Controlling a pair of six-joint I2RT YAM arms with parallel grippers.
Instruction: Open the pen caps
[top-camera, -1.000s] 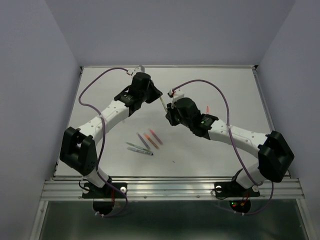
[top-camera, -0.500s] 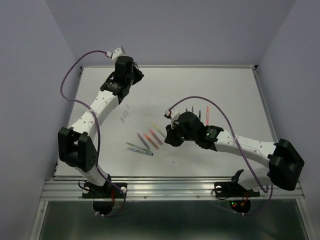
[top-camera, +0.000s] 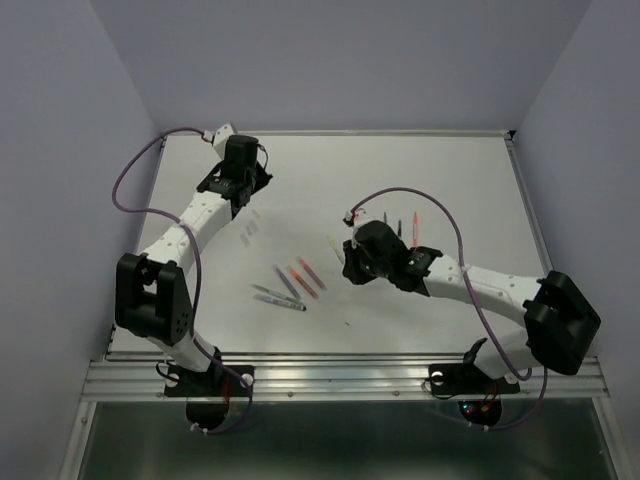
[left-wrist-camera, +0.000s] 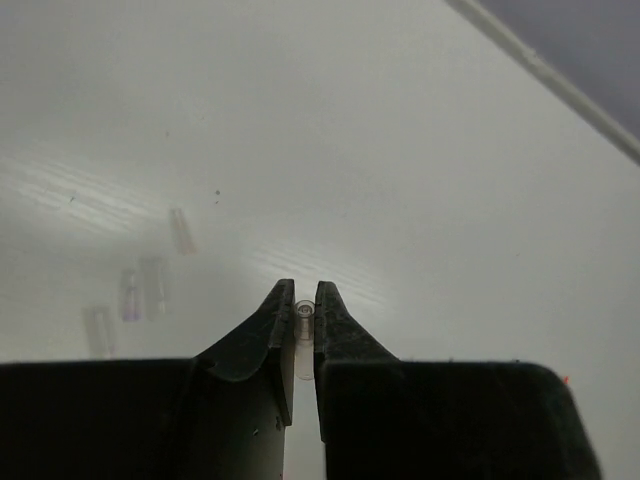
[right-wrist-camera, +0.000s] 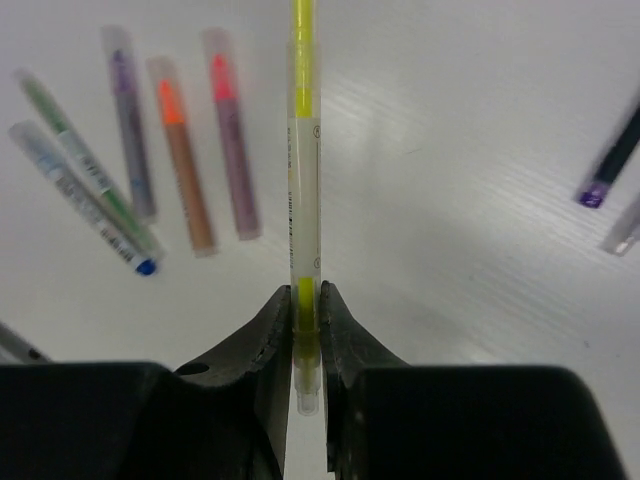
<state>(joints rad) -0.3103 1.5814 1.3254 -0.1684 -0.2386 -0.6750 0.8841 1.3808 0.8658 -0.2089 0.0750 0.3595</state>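
Note:
In the right wrist view my right gripper (right-wrist-camera: 304, 295) is shut on the tail end of a yellow pen (right-wrist-camera: 303, 170), which sticks straight out past the fingertips with its tip bare. From above, that pen (top-camera: 330, 243) lies low near the table's middle. My left gripper (left-wrist-camera: 303, 300) is shut on a small clear pen cap (left-wrist-camera: 303, 322), held over the far left of the table (top-camera: 335, 145). Several loose clear caps (left-wrist-camera: 152, 288) lie on the table ahead and to its left.
Several capped pens lie side by side left of the right gripper: green (right-wrist-camera: 85, 170), purple (right-wrist-camera: 130, 130), orange (right-wrist-camera: 182, 160) and red (right-wrist-camera: 232, 140). Several more pens (top-camera: 407, 226) lie at the right. The table's raised rim (left-wrist-camera: 540, 70) runs close beyond the left gripper.
The two grippers were together on the yellow pen; now they are apart. The left arm has swung to the far left with the cap. The right arm has drawn the pen nearer.

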